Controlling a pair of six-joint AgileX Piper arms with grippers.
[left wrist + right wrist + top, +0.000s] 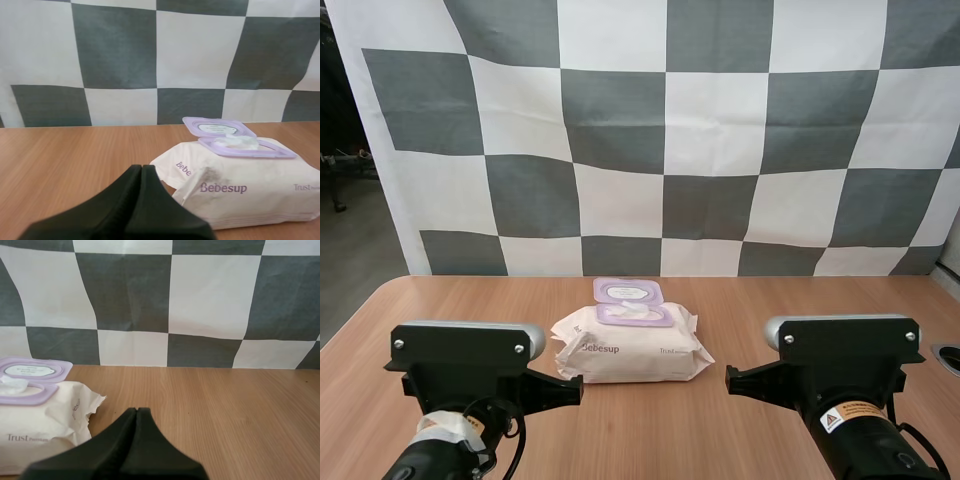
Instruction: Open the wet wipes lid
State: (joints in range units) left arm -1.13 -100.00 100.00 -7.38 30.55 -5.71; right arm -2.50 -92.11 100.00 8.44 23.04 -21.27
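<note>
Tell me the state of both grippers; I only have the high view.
Observer: Left gripper is shut on nothing, one dark wedge, just short of the pack.
Operator: Report the right one.
Observer: Right gripper is shut as well and empty, beside the pack's end.
Operator: Check the pack's near face.
Observer: It carries a dark smudge just above the lettering.

Looks like robotics lab: left arm (465, 365), right arm (845, 360) stationed at wooden table (800, 300).
</note>
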